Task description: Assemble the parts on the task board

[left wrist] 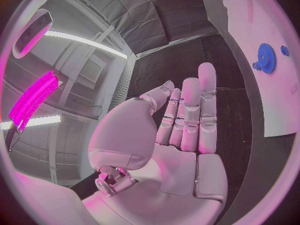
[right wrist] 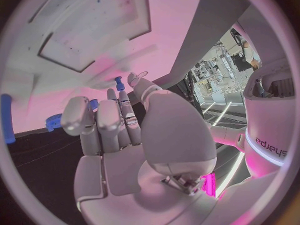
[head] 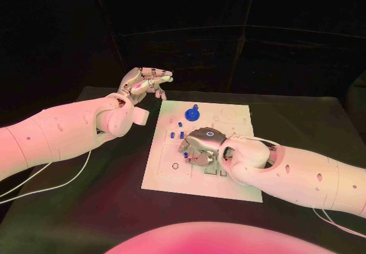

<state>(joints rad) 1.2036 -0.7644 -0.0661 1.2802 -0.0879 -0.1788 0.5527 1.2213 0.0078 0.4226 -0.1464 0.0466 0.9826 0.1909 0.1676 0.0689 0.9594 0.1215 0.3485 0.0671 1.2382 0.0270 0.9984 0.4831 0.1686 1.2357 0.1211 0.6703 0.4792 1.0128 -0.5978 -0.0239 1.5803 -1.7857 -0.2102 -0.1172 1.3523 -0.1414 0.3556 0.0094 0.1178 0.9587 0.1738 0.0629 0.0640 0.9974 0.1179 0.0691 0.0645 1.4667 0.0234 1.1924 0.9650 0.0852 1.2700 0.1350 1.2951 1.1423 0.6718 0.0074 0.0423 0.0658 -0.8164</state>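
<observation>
My right hand [head: 204, 145] hovers near a small blue peg [right wrist: 119, 82] on the task board [head: 229, 185]; left hand [head: 143, 82] open. Peg looks light, rigid, slippery: I'd grip mid-shaft.

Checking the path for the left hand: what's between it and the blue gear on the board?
Head view: between the left hand and the blue gear lie only black table and a bare corner of the white board, with no parts.

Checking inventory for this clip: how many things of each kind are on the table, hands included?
Task board: 1
Blue gear: 1
Small blue pegs: 4 in plain sight; the right hand may hide others
Hands, with the left hand: 2
Total: 8
</observation>
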